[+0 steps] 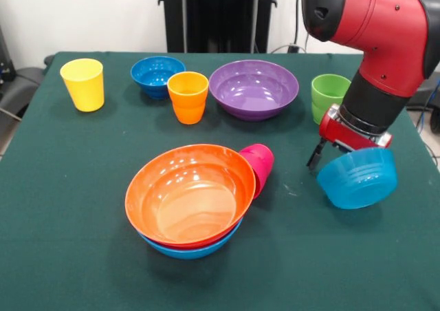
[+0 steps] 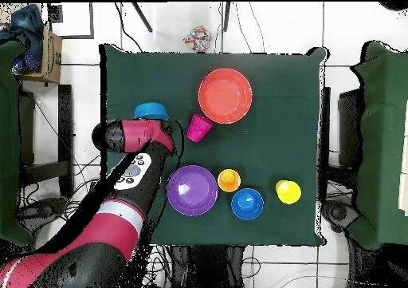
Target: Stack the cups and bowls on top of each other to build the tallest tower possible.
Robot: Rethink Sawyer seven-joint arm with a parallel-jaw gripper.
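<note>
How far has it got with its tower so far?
Barely started. Done: an orange bowl sits nested in a blue bowl, with a pink cup lying on the table beside them. In hand: the pincer grips a small light-blue bowl, tilted. Left: the purple bowl, dark-blue bowl, and the yellow, orange and green cups.

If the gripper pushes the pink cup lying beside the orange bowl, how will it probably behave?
The pink cup lies on its side against the orange bowl, so it would likely roll. Its glossy plastic looks light and slippery, so it may slide away.
</note>
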